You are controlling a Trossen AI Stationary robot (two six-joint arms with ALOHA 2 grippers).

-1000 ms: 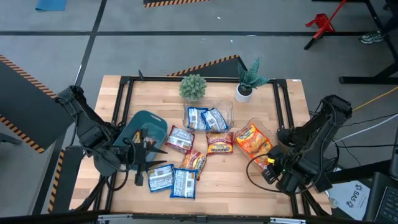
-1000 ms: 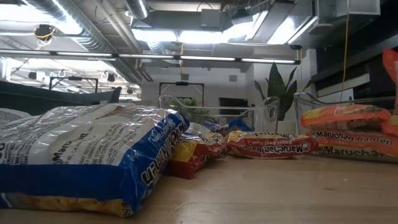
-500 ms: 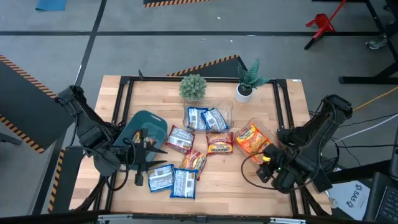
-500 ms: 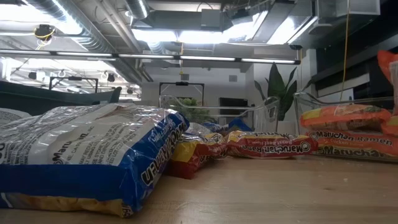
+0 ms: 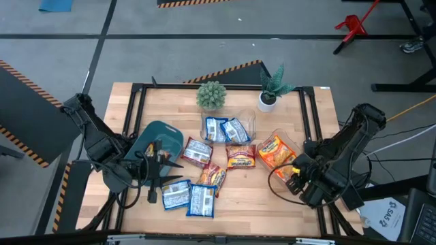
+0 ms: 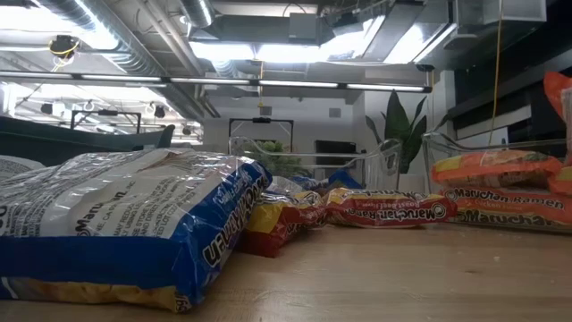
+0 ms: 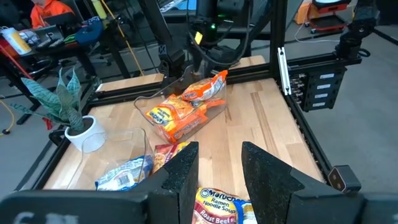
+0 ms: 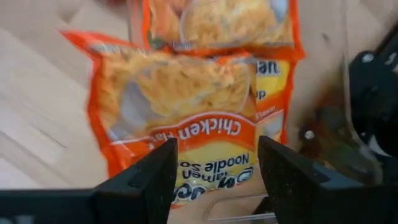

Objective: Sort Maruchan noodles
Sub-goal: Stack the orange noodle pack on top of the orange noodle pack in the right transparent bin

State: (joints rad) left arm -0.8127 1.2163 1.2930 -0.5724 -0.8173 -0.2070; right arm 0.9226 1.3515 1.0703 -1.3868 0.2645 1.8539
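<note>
Sorting looks partly done. Two clear tubs already hold packets: the blue tub (image 5: 227, 126) near the desk's middle has two blue-and-white packets (image 5: 225, 129), and the orange tub (image 5: 278, 151) toward the right side holds several orange packets (image 5: 275, 151).

Loose packets are left on the desk (image 5: 245, 197). A red-brown packet (image 5: 240, 157) lies between the tubs, another (image 5: 198, 151) sits just beside the teal bin (image 5: 158, 139), a red and yellow packet (image 5: 212, 177) lies in front of them, and two blue packets (image 5: 188, 197) lie near the front edge. So about half the job remains, by my estimate, with no tub visible for the red-brown ones.

Right gripper (image 5: 294, 173) is at the orange tub's near corner. Its wrist view shows the fingers (image 8: 143, 177) spread wide, with an orange chicken packet (image 8: 186, 112) lying in the gap and partly over the tub's wall; they are not pinching it. I judge that it has this packet at the tub, either just let go or about to grip.

Left gripper (image 5: 158, 163) waits over the teal bin, fingers (image 7: 183, 171) spread and holding nothing, with a roast-beef packet (image 7: 221, 205) below them.
</note>
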